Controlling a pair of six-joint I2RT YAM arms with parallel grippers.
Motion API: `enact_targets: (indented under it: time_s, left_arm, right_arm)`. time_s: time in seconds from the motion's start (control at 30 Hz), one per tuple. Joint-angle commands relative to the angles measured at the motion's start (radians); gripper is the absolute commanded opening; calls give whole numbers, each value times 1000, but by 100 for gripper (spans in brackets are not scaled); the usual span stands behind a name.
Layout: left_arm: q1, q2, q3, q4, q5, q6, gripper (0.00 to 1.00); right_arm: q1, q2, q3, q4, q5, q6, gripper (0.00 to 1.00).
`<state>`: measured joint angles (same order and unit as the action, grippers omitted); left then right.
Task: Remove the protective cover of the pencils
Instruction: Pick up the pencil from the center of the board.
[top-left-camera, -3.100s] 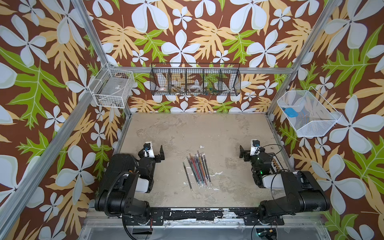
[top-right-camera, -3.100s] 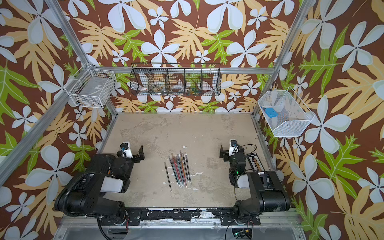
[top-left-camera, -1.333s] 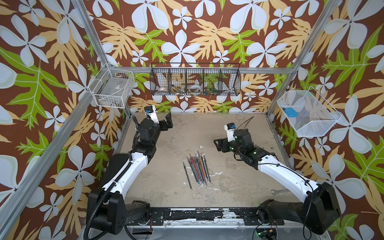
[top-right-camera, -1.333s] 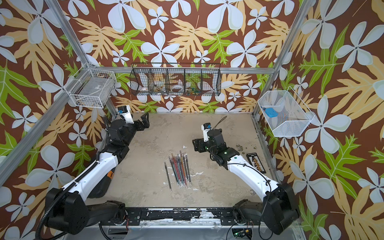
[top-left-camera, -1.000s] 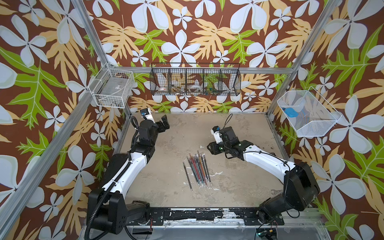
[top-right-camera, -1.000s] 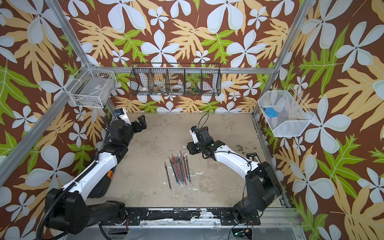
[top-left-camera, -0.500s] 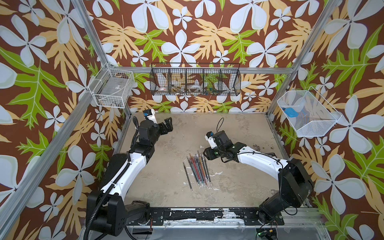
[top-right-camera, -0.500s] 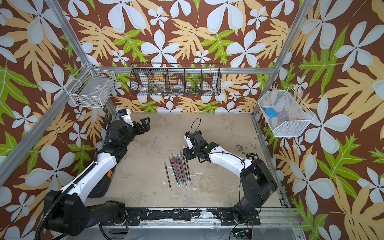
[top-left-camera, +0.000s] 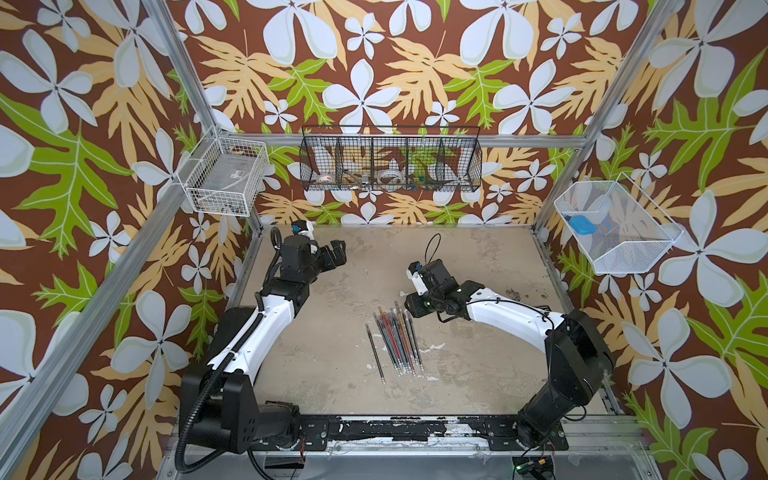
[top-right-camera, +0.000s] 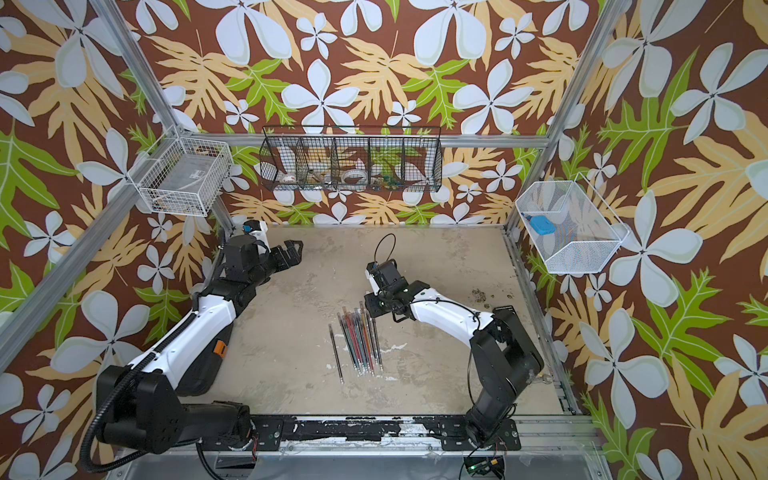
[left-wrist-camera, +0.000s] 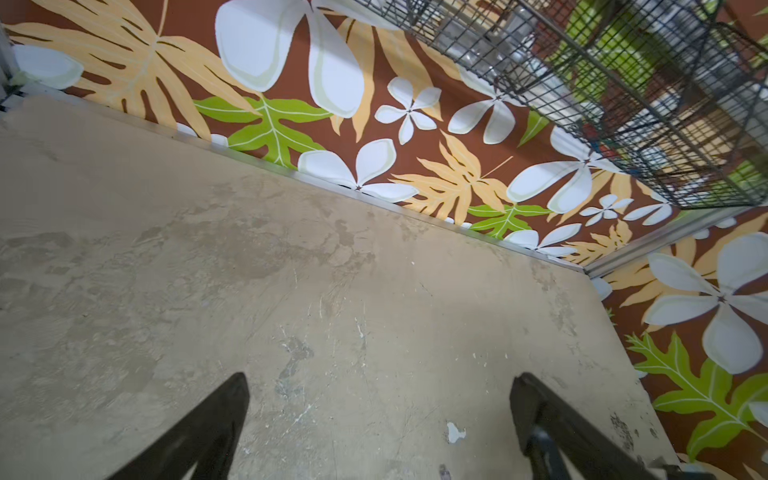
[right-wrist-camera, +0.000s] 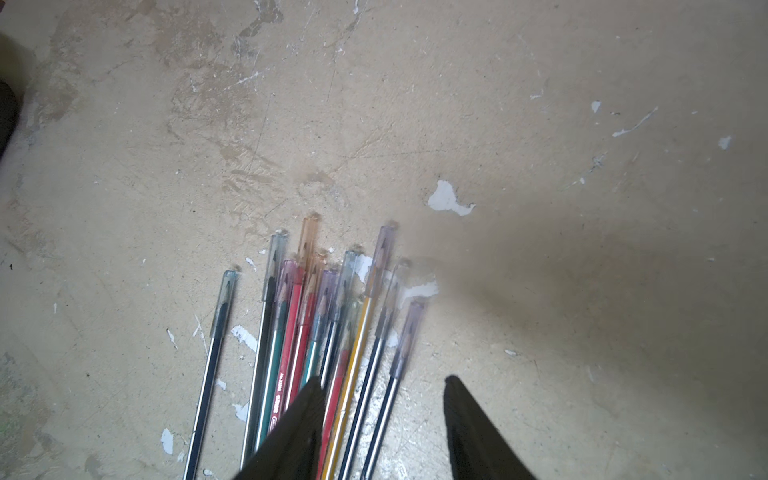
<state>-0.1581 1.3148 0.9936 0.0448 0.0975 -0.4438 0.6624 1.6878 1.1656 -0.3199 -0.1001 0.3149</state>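
The pencils (top-left-camera: 395, 340) (top-right-camera: 360, 340) lie in a loose bundle mid-table, with one dark pencil (top-left-camera: 375, 353) lying apart beside it. In the right wrist view the pencils (right-wrist-camera: 291, 332) show red, teal, yellow and dark shafts. A smoky translucent protective cover (right-wrist-camera: 309, 239) sits over each tip. My right gripper (top-left-camera: 409, 308) (top-right-camera: 371, 306) (right-wrist-camera: 382, 380) hovers over the capped far ends, open, with several shafts under the gap and nothing gripped. My left gripper (top-left-camera: 336, 254) (top-right-camera: 291, 248) (left-wrist-camera: 380, 378) hangs wide open over bare table at the far left.
A black wire basket (top-left-camera: 390, 166) hangs on the back wall. A white wire basket (top-left-camera: 224, 183) is mounted at the left corner. A white mesh basket (top-left-camera: 615, 232) with a blue item hangs on the right wall. The table top (top-left-camera: 478, 365) is worn, with paint chips.
My right gripper has moved left, closer to the pencils' capped ends. The left gripper has moved up, still wide open.
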Motion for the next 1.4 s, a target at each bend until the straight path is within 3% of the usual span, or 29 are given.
enact_targets:
  time_s: [0.0,0.07,0.23,0.7,1.23,1.37]
  left_arm:
    - [18,-30,-24,101,66,-34,100]
    - [29,-44,-35,105,62,-46,100]
    - [34,-90,-68,154,102,-11,100]
    - [34,-39,-14,90,190,-14,100]
    - [34,-19,-4,79,208,-9,94]
    - [34,-17,-4,83,208,-10,92]
  right_arm:
    - [8,10,17,-18,14,2,50]
    - [16,19,25,-22,27,3,48]
    - [21,66,65,-50,41,-2,31]
    - [27,168,79,-64,108,31,37]
    - [27,247,87,-54,155,49,30]
    - [28,257,83,-57,174,53,24]
